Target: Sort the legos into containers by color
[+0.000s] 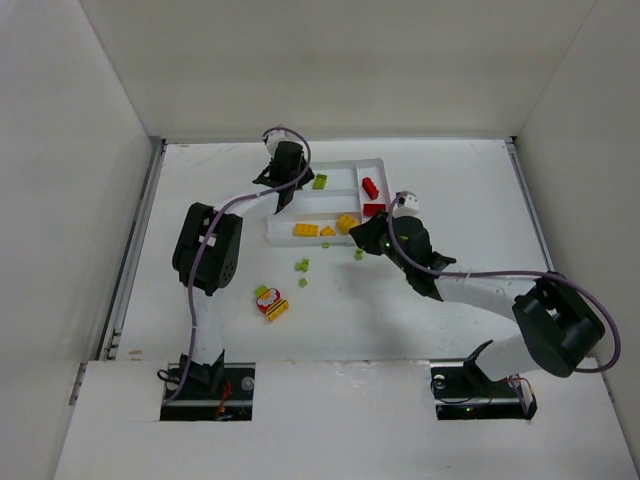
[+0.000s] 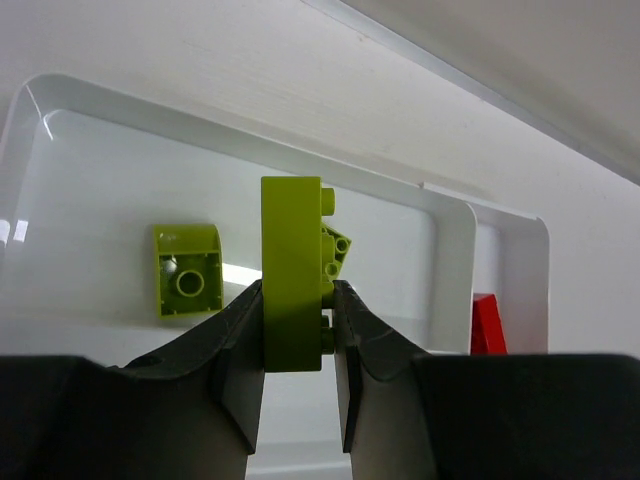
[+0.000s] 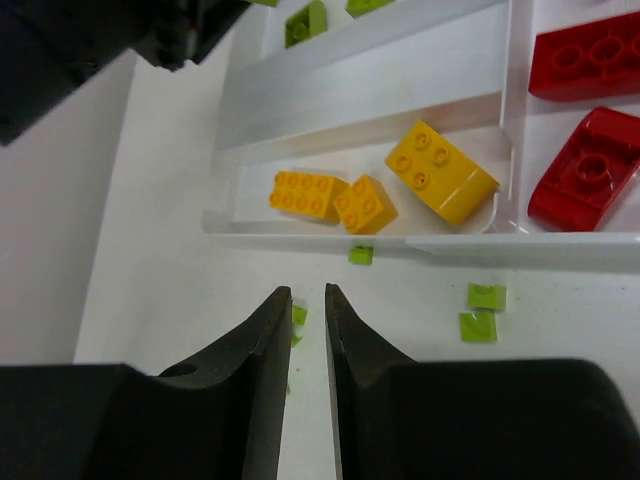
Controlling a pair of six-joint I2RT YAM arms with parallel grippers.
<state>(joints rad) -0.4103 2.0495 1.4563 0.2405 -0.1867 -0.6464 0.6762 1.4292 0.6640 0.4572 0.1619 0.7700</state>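
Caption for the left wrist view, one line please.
Left gripper holds a lime green brick upright over the white tray slot where a curved green piece lies.

Left wrist view: red brick [image 2: 485,322] lower part hidden by the fingers [image 2: 238,352]; one green brick [image 2: 339,246] mostly hidden behind the held lime brick [image 2: 292,270].

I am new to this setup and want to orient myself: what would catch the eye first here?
The left gripper pinches a lime green brick over the far slot of the tray, where another green brick lies. Three yellow bricks lie in the near slot, red bricks in the side one. A mixed-colour clump sits on the table.
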